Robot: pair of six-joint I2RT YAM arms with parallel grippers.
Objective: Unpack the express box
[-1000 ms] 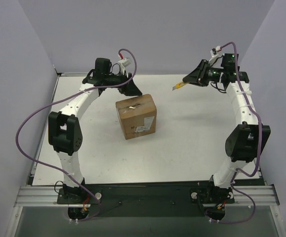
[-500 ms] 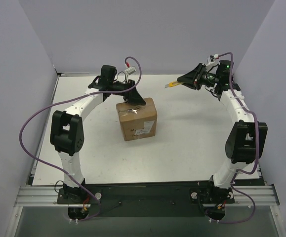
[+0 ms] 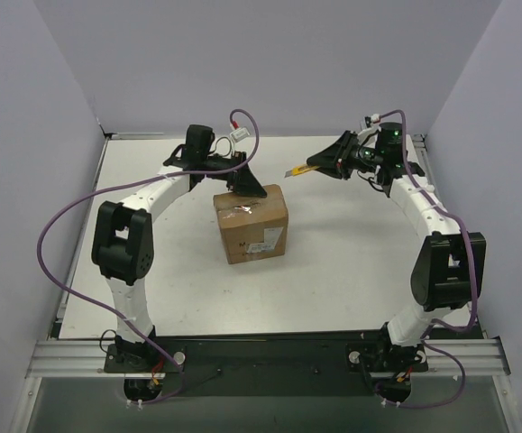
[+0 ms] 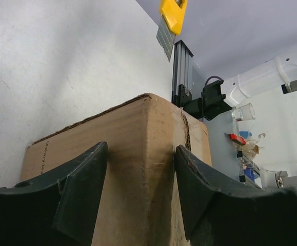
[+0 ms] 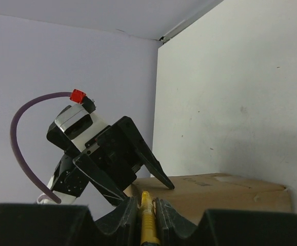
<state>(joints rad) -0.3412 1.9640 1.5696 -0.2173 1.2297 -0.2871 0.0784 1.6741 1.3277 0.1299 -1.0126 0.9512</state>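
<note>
The express box (image 3: 251,225), a brown carton with closed top flaps and a label on its front, stands mid-table. My left gripper (image 3: 244,187) is open at the box's far top corner. In the left wrist view its fingers (image 4: 81,179) stand either side of that corner of the box (image 4: 138,128). My right gripper (image 3: 328,162) is shut on a yellow utility knife (image 3: 298,170) and holds it in the air behind and to the right of the box, blade toward the box. The right wrist view shows the knife (image 5: 147,220) between the pads, with the box (image 5: 215,195) beyond.
The knife's blade (image 4: 173,15) hangs just above and beyond the box in the left wrist view. Purple-grey walls close off the table's back and sides. The left arm's purple cable (image 3: 62,234) loops out at the left.
My left gripper has come down onto the box's far corner, and the box has shifted slightly. My right gripper has moved left toward the box with the knife.
</note>
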